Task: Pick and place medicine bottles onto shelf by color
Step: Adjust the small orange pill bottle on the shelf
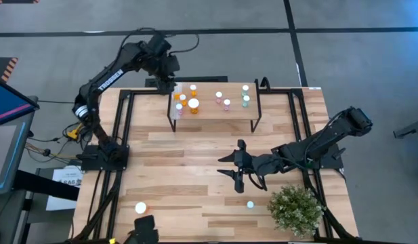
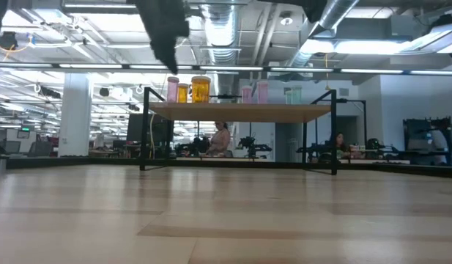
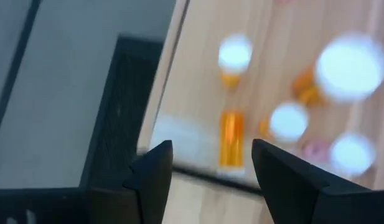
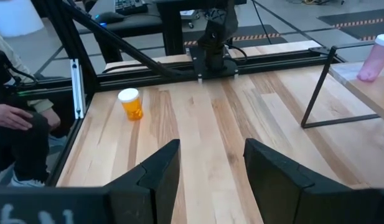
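Shelf [image 1: 215,116] carries orange, pink, teal bottles [image 1: 194,106]; left gripper [image 1: 165,83] spread above orange group, empty. Right gripper [image 1: 237,166] spread, empty, mid-table near plant [image 1: 297,210]; teal bottle [image 1: 250,204] and orange bottle [image 1: 140,208] loose on table.

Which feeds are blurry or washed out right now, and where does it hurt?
Left wrist view: soft all over, the white caps bloom into glowing blobs over the shelf. Low view: the near tabletop is blurred, ceiling lights glare, the bottles read fairly well. Right wrist view: sharp, the orange bottle is crisp. High view: even light.
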Tool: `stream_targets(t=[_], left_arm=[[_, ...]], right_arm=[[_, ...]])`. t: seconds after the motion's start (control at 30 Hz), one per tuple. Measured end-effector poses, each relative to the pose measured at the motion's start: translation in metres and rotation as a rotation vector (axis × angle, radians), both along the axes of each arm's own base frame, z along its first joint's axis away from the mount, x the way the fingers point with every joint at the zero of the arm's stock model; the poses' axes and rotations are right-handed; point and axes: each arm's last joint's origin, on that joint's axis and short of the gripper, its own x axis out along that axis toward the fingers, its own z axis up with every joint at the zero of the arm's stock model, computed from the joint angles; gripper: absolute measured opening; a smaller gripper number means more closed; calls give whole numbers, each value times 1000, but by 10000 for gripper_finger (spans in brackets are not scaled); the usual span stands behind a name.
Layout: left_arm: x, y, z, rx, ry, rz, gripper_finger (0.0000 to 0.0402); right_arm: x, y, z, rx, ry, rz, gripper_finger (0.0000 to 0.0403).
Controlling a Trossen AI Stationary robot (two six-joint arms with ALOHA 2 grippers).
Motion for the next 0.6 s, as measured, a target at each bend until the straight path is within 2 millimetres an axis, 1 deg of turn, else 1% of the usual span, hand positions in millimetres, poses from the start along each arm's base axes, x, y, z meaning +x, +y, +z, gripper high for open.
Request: stream_targets(t=[0.1,0.2,0.3,0.4,0.6], left_arm=[[-7,-3,-23,-20,67,12,206],[-8,-3,-44,-35,115,7,206],[-8,-1,-60,-20,153,2,206],[-6,0,-66,2,140,-10,206],[-4,3,-66,39,126,-30,206]], right_arm=[[0,0,0,2,-4,0,201],[1,-2,1,5,-13,-7,201],[2,-3,1,6,-16,-10,201],[2,-4,2,6,-17,-13,201],[2,-4,1,4,-11,-13,201]])
